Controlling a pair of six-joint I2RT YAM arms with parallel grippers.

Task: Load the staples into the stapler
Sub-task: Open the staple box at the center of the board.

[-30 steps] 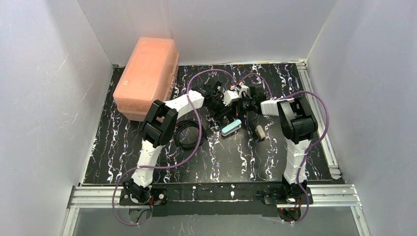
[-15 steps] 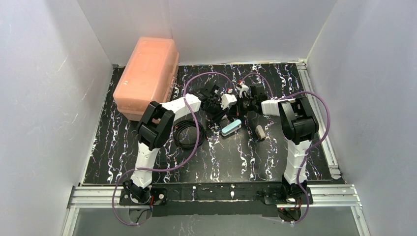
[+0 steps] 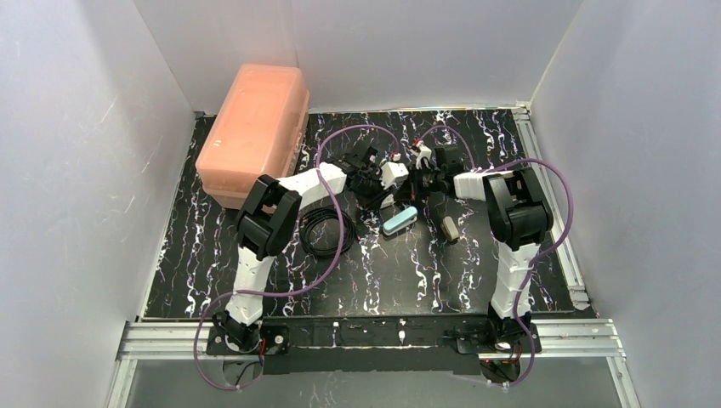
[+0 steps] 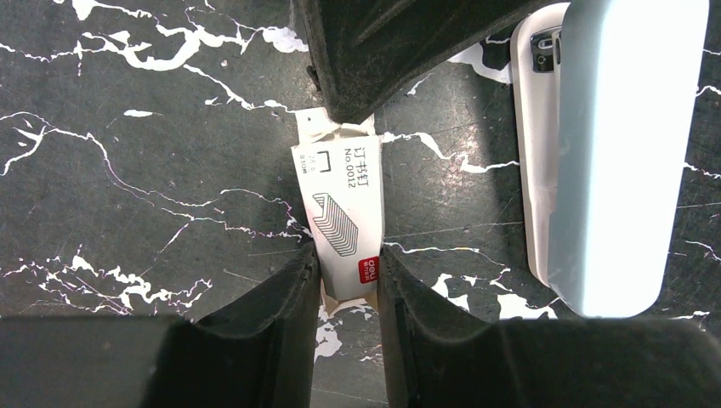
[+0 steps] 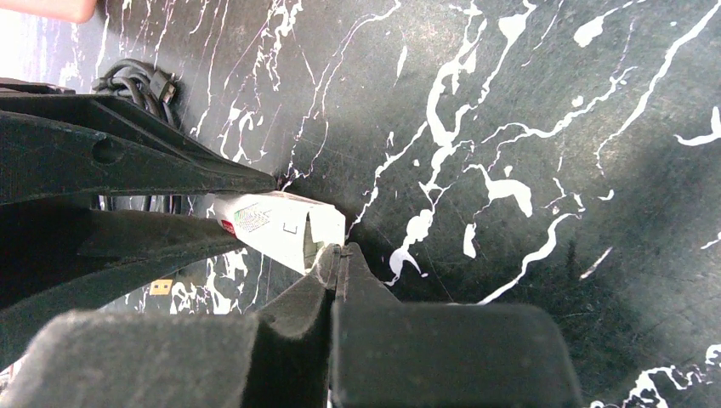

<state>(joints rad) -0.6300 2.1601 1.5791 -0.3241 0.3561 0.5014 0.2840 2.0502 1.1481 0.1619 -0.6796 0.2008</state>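
Staple box (image 4: 340,212) lies flat on the tabletop (image 4: 153,170), directly between the two fingers of the left end effector (image 4: 347,255). Its long axis runs straight away from this end effector, toward the tips of the right end effector (image 5: 337,252), which meet the box at its far, opened end. The left fingers touch both long sides of the near end, so I judge that the left end effector grasps the box. The right end effector is clenched. Whether it pinches a flap or only presses on the cardboard, I cannot tell. The staples themselves are not visible and are probably inside the box.

The stapler (image 4: 625,153) lies closed on the tabletop just beside the box and apart from it, with its long axis almost parallel to it. Both arms are equally near to the box. In my judgement the coming move is a pull along this axis, to open the box or draw the staples out.

Compared with one second ago, the left elbow sits lower and more to the left in the top view, and the left fingers have come together on the box. The stapler and a small brownish thing (image 3: 449,228) near it, too small to identify, have not moved.
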